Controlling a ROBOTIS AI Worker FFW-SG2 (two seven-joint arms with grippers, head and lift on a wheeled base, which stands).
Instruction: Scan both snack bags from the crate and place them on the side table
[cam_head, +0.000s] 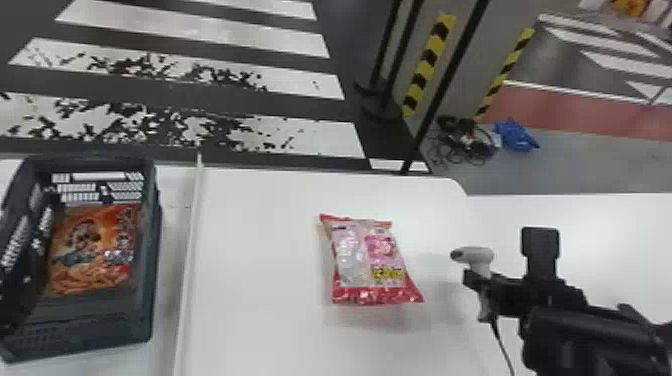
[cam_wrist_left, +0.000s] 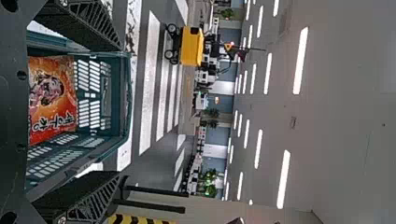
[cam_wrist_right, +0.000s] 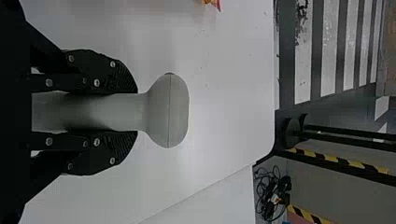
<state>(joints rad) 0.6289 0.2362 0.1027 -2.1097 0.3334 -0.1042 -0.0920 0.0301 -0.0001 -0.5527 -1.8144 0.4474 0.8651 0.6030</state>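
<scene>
Clenched the scanner (cam_head: 480, 257) by its handle in the right fingers (cam_wrist_right: 112, 72), with its head free beyond the tips and facing roughly nine o'clock, presumably to aim at the pink snack bag (cam_head: 367, 260). Rested that bag face up on the white tabletop (cam_head: 255, 260), at nine o'clock from the scanner, probably for an open, steady scan. Trailed the cord (cam_head: 502, 347) toward five o'clock, out of the bag's way. Left the orange snack bag (cam_head: 92, 250) lying in the dark crate (cam_head: 85, 327), at nine o'clock from the pink one, likely awaiting its turn. Had the left fingers (cam_wrist_left: 77, 23) released, spread wide near the crate, seemingly ready for a pinch.
</scene>
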